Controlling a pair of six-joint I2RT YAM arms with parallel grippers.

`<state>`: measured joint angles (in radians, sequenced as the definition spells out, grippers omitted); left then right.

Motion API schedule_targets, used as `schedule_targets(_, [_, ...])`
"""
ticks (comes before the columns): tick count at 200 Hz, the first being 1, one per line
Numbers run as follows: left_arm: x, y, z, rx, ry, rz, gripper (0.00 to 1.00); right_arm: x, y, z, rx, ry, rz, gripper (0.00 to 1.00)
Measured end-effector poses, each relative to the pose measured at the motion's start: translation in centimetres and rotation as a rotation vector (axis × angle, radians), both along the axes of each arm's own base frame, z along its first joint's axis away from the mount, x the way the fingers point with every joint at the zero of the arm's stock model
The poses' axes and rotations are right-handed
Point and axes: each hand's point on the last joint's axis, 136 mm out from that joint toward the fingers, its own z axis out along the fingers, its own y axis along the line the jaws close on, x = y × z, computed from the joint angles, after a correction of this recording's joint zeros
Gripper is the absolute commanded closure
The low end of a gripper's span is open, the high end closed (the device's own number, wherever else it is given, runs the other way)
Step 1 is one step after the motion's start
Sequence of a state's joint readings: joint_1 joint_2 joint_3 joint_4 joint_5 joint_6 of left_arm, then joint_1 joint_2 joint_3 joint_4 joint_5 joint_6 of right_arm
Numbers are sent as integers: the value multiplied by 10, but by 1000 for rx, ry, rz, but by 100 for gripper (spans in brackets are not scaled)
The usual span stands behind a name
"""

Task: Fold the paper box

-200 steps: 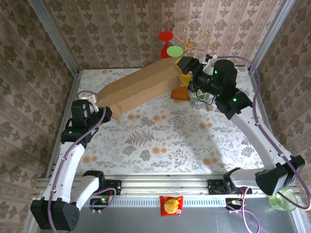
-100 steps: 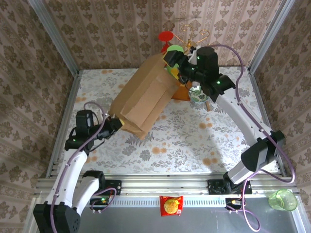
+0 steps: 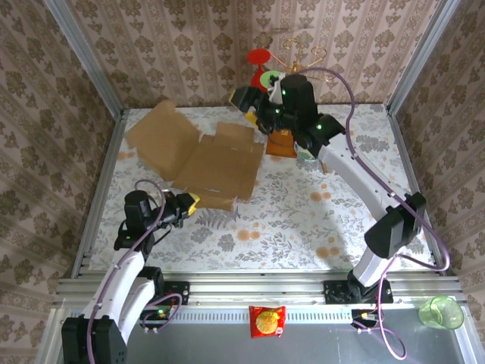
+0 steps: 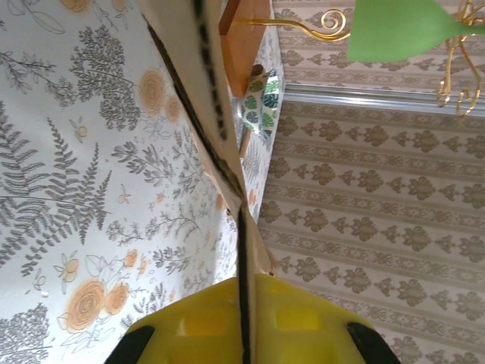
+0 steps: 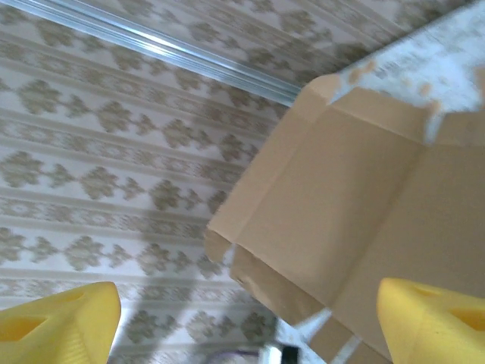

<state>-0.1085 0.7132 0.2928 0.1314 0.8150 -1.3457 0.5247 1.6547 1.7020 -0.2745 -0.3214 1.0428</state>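
Lying unfolded, paper box (image 3: pixel 216 163) spreads over far-left of table (image 3: pixel 303 220), one panel tilted up near wall (image 3: pixel 136 68). Left gripper (image 3: pixel 188 203) pinches its near edge, probably anchoring sheet for folding. Right gripper (image 3: pixel 241 98), fingers spread wide, hovers above far edge beside wire stand (image 3: pixel 282 142), seemingly ready for flap.

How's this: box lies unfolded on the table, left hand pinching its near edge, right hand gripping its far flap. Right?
No. The right hand is open, gripping nothing: the right wrist view shows its fingers spread wide, the box lying beyond them untouched. The rest holds.
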Motion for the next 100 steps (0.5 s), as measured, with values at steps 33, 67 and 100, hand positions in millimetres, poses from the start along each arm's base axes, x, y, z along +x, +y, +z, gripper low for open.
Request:
schedule_targets(33, [0,3,13,-17,-41,22,100,-45,-51,-57,-73,75,-121,21])
schedule_targets(67, [0,4,16,-19,-50,35,100,-76,-87,-98,-45,110,-220,24])
schedule_targets(100, [-1,5,16,-17,-52,40,100,-59,-78,-172,-16,247,-256,26])
